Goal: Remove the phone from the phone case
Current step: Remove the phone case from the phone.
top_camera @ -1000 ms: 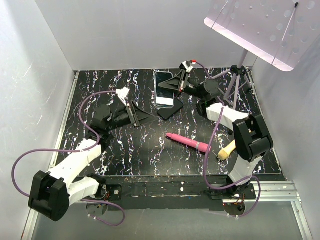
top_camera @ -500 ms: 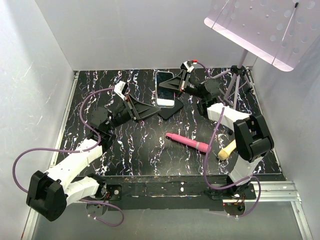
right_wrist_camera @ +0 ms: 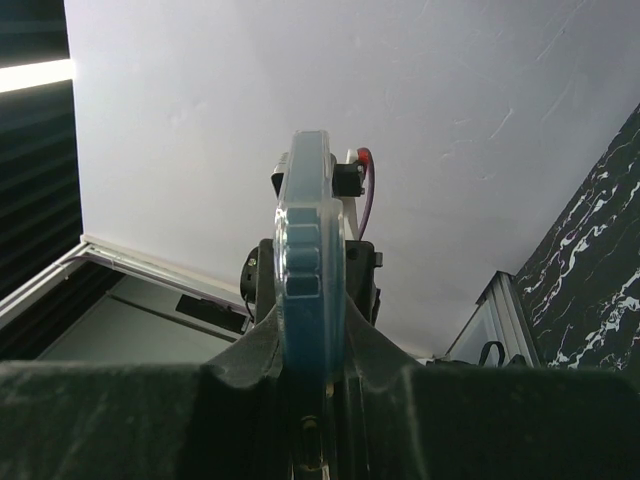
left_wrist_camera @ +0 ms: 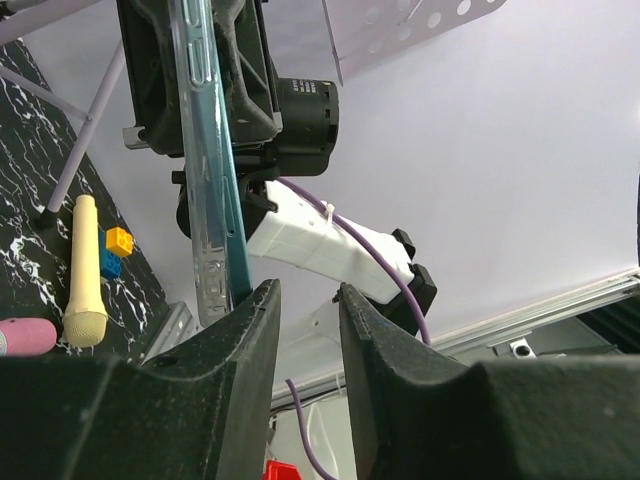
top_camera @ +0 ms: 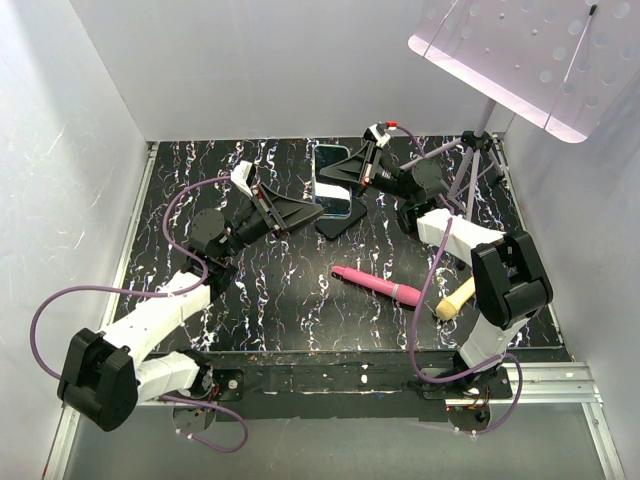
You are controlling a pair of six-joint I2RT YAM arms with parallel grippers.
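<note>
Seen from above, a black table (top_camera: 270,300) veined with white. Near its 12 o'clock edge, a phone (top_camera: 333,185) with a glossy dark screen sits in a clear phone case (top_camera: 318,165). The right gripper (top_camera: 352,172) clamps its 3 o'clock side. The left gripper (top_camera: 310,210), reaching in from 8 o'clock, has its tips at the phone's 7 o'clock corner. A second black phone (top_camera: 340,222) lies just below, at 6 o'clock. A pink stick (top_camera: 375,285) and a cream stick (top_camera: 452,298) lie toward 4 o'clock. A tripod (top_camera: 470,165) stands at 2 o'clock.

phone (top_camera: 330,178) in phone case (left_wrist_camera: 203,230) between left claw (top_camera: 316,209) and right claw (top_camera: 352,172), second phone (top_camera: 340,222) on table (top_camera: 250,290) just before it, rod (top_camera: 375,285) farther forward
</note>
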